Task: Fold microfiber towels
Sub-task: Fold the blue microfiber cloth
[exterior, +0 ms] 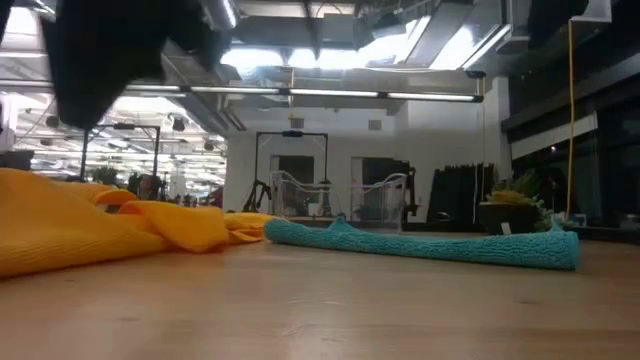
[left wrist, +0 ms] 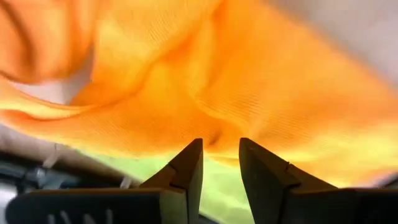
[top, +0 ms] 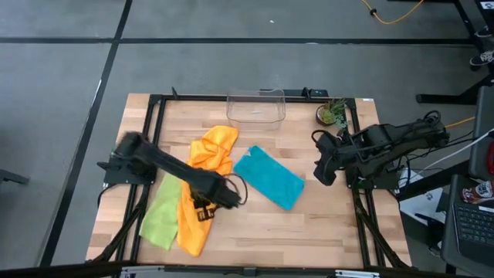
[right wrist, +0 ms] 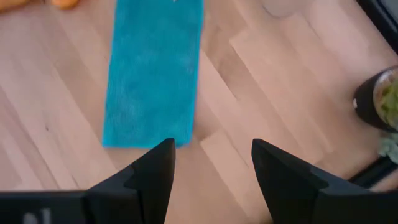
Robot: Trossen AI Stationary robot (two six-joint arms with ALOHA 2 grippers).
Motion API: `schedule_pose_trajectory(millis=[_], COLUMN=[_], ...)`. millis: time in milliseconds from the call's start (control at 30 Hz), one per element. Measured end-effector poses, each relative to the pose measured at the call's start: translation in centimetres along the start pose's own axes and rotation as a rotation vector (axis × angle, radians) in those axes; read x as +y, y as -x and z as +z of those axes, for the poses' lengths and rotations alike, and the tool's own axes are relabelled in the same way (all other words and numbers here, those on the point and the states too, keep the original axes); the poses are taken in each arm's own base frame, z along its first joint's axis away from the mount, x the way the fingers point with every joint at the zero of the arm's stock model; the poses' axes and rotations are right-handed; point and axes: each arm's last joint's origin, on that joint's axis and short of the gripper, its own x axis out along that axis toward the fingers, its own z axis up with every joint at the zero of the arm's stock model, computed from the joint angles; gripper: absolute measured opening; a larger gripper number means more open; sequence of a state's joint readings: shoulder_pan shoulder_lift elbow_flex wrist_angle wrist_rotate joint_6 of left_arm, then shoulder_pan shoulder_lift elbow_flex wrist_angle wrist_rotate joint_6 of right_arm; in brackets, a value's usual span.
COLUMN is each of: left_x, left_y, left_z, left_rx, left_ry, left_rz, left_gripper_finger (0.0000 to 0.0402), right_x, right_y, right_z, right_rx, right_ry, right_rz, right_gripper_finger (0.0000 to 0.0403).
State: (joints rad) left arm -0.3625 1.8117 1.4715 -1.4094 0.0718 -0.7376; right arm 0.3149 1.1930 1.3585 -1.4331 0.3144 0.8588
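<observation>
- Wooden desk (top: 309,224); bright ceiling lights in the room behind.
- Left claw (left wrist: 221,163), narrow, empty, above orange towel (left wrist: 261,93), which hides most of the green towel (top: 160,218).
- Right claw (right wrist: 212,163), wide, empty, near teal towel (right wrist: 155,74).

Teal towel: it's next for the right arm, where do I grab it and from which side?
Take the teal towel at its right-hand corner, the end nearest the right gripper, coming down from above. It lies flat, folded into a long strip, apart from the orange towels, so only an edge or corner gives the open jaws something to pinch. The left gripper is empty above the orange cloth.
</observation>
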Motion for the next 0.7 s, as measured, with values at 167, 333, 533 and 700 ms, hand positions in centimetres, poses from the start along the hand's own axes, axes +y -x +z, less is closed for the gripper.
schedule_pose_trajectory(millis=[167, 333, 533, 700], left_x=[3.0, 2.9, -1.8, -4.4], left_y=[6.4, 8.7, 7.0, 4.0], left_z=[-3.4, -3.7, 2.9, 9.1], left_rx=[-0.424, -0.844, -1.228, -1.393], left_ry=[0.272, 0.54, 0.606, 0.527], left_rz=[-0.107, -0.201, -0.412, -0.477], left_gripper_finger=[0.0099, 0.0096, 0.0095, 0.0095], right_x=[-0.9, -1.1, -0.7, -0.5], right_y=[0.7, 1.0, 1.0, 1.1], right_z=[-0.5, -0.6, -0.8, -0.9], right_rx=[0.012, 0.004, 0.107, 0.148], right_ry=[-0.019, -0.017, 0.078, 0.128], right_rz=[0.001, 0.014, 0.136, 0.193], right_gripper_finger=[0.0216, 0.0216, 0.0216, 0.0216])
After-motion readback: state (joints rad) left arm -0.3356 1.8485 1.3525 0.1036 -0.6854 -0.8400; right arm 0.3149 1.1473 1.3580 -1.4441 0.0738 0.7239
